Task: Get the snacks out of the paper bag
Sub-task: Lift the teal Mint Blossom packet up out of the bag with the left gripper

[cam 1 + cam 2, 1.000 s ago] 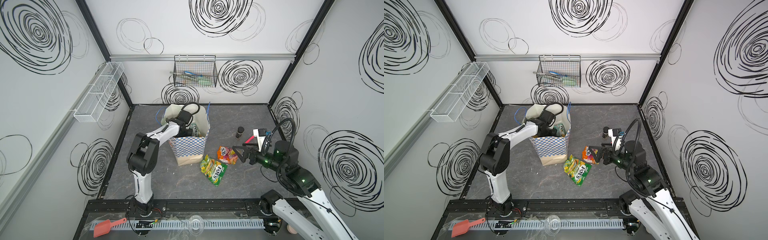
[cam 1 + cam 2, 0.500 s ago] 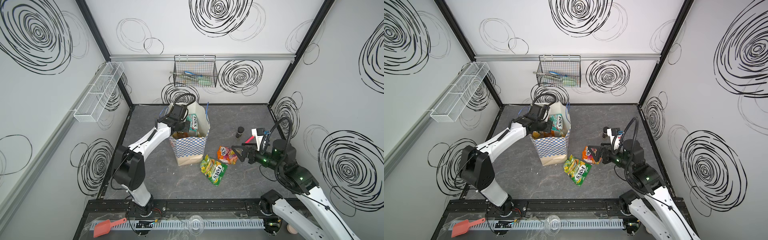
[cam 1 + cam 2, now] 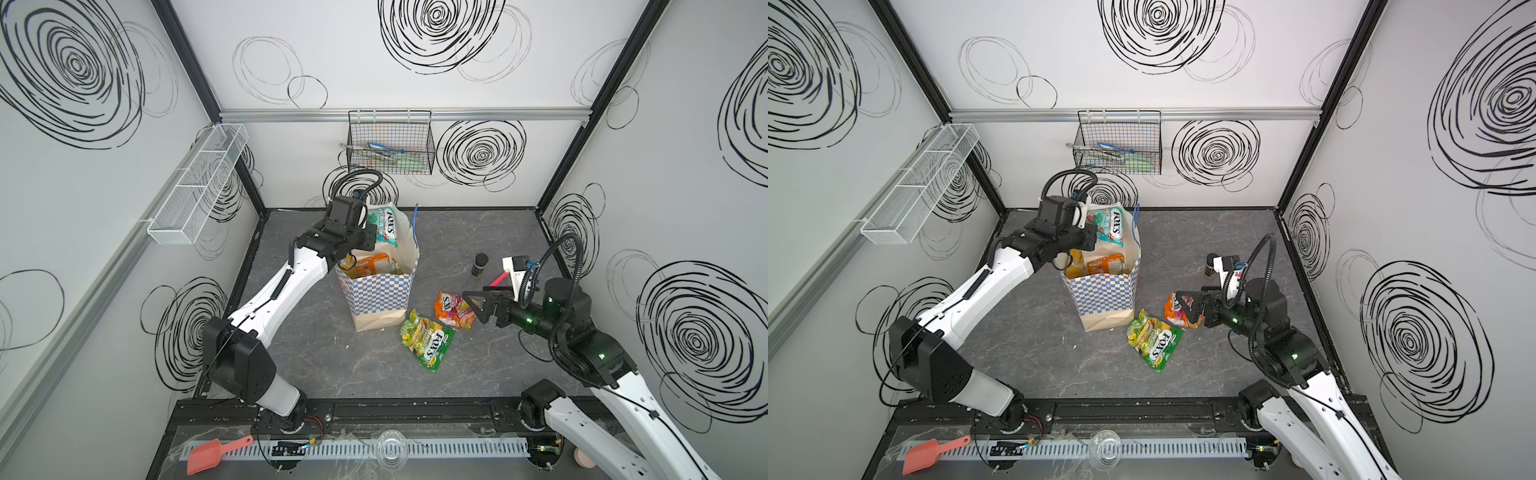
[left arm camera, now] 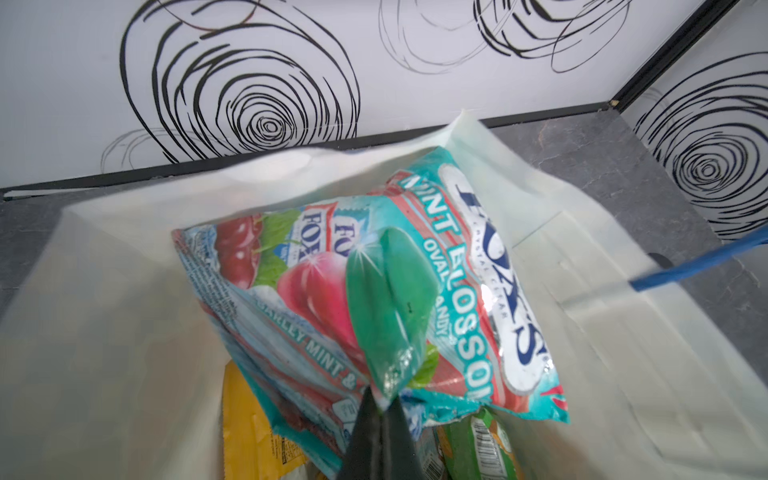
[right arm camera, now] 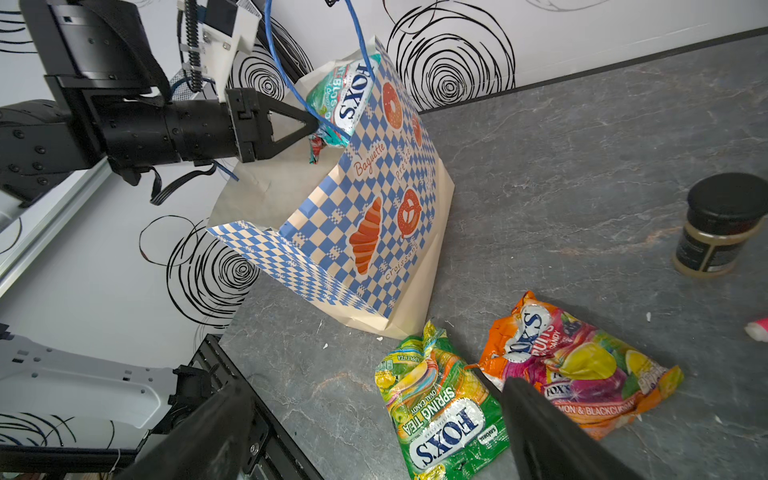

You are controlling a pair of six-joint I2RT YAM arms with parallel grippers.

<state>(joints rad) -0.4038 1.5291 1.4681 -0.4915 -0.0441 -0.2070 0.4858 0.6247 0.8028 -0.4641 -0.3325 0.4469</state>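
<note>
Because the left gripper [image 5: 309, 122] takes only a thin fold at the edge of the teal packet [image 3: 386, 226], its fingers are pressed together on the plastic. The packet hangs from them at the rim of the paper bag [image 3: 376, 297], just above the centre of both top views. Such an edge grip probably lets the crinkly packet come up through the narrow mouth, but I judge it is not yet clear of the bag. At least an orange packet [image 3: 372, 264] remains inside, lower down.

The right gripper [image 3: 478, 307], right of centre, has its fingers wide apart and holds nothing. It is raised well above the table, near the green packet [image 3: 428, 338] and the orange-and-pink packet [image 3: 453, 309], which lie flat just beside the bag's tan base, so these two are out.

The table [image 3: 332, 365] is dark grey with a stone pattern. A small dark jar [image 3: 479, 264] and a pink marker [image 3: 496, 279] rest at the right. The walls are white with black spirals. They carry a black wire basket [image 3: 390, 143] at top centre and a white mesh shelf [image 3: 199, 183] at the left. A red scoop [image 3: 208, 455] lies at the lower left.
</note>
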